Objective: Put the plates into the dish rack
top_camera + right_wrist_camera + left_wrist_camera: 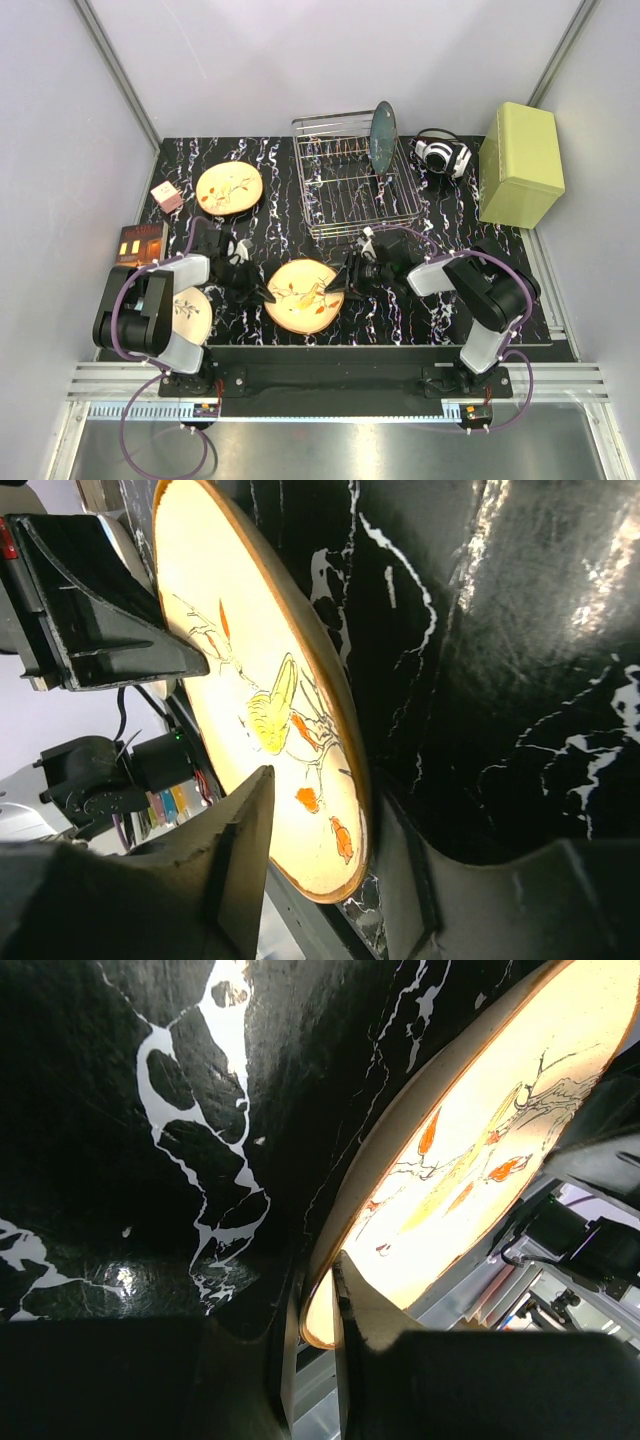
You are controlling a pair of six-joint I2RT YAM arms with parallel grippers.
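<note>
A tan plate (303,295) with a twig motif sits at the front middle of the black marbled table (440,215). My left gripper (262,292) is shut on its left rim; in the left wrist view the fingers (352,1305) pinch the plate (480,1160) edge. My right gripper (345,285) straddles the right rim, open. In the right wrist view its upper finger hangs off the plate (250,660) face. Another tan plate (229,188) lies back left. A third (192,315) lies partly under my left arm. A teal plate (382,137) stands in the wire dish rack (330,200).
A pale green box (520,165) stands at the back right, with a white and black device (442,153) beside the rack. A small pink box (167,196) and a dark box with lit windows (140,242) sit at the left edge.
</note>
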